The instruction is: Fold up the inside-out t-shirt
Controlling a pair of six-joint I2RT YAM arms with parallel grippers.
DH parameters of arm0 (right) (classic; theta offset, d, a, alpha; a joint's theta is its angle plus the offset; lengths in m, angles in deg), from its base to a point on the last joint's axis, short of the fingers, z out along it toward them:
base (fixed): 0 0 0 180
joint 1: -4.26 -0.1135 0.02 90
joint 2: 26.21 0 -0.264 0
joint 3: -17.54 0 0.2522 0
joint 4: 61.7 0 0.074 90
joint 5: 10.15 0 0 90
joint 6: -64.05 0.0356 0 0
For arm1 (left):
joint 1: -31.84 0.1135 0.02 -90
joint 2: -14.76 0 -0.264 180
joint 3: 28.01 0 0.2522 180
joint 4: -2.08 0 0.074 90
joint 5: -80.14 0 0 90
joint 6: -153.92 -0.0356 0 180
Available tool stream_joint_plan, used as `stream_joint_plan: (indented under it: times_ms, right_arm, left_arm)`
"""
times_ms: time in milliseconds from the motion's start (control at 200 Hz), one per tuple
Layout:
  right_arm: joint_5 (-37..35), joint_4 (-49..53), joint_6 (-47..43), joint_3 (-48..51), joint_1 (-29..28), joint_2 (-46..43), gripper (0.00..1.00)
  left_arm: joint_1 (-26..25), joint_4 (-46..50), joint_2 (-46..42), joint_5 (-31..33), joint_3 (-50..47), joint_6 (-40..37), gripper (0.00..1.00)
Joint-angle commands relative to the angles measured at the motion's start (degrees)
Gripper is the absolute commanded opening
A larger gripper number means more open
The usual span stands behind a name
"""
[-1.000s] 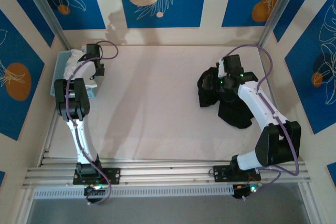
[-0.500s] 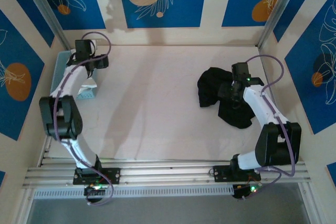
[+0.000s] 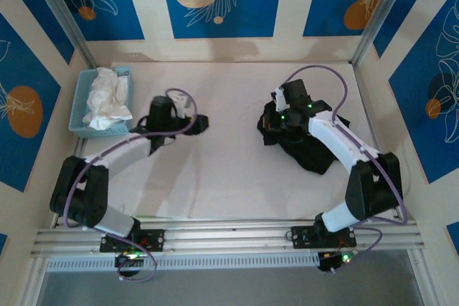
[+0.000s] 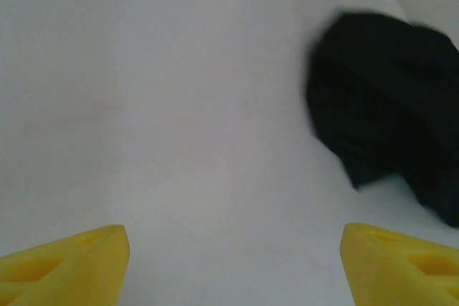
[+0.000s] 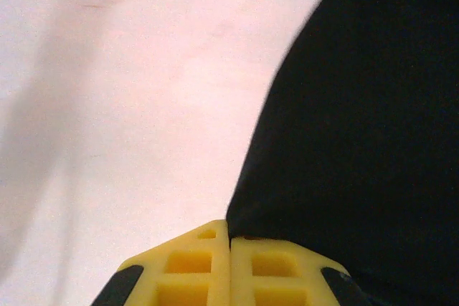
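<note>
The inside-out t-shirt [image 3: 315, 150] lies crumpled in a black heap on the right half of the table. It also shows at the upper right of the left wrist view [image 4: 387, 105] and fills the right side of the right wrist view [image 5: 373, 105]. My right gripper [image 3: 271, 123] sits at the heap's left edge. Its yellow fingers [image 5: 193, 259] are pressed together, and the cloth's edge comes out right at their tips [image 5: 229, 226]. My left gripper [image 3: 204, 123] hangs over the middle of the table, left of the shirt and apart from it. It is open [image 4: 235, 238] with bare table between its fingers.
A blue basket [image 3: 80, 116] with a white cloth [image 3: 106, 98] in it stands at the back left corner. Walls close the table at the back and on both sides. Bare tabletop [image 3: 215, 170] lies between the arms.
My left arm swung from the basket out to the table's middle, its gripper now open. The right gripper closed at the shirt's left edge, and the heap shifted a little left.
</note>
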Motion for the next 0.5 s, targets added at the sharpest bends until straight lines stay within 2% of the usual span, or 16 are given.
stream_joint_plan:
  times_ms: [0, 110, 350, 425, 495]
  right_arm:
    - [12.0, -3.0, 2.3, -1.5, 0.4, -3.2, 0.0]
    - [12.6, -2.1, 2.6, -1.8, 0.6, -4.6, 0.0]
    - [11.0, -0.6, 2.3, -0.5, 2.7, -7.9, 0.0]
    - [11.0, -0.8, 2.5, 0.2, 3.2, -8.3, 0.0]
    - [11.3, -1.0, 2.7, 0.6, 3.8, -8.5, 0.0]
  left_arm:
    - [-4.0, -12.5, 4.8, -8.1, -1.1, 4.2, 0.77]
    - [-7.5, -16.6, 9.9, -9.7, 1.3, 3.8, 0.78]
    - [-13.2, -6.9, 22.4, -4.2, 13.2, -1.6, 0.76]
    - [-14.3, -4.8, 25.7, -2.0, 16.6, -2.8, 0.73]
    - [-14.9, -5.0, 29.2, -2.3, 19.6, -2.9, 0.65]
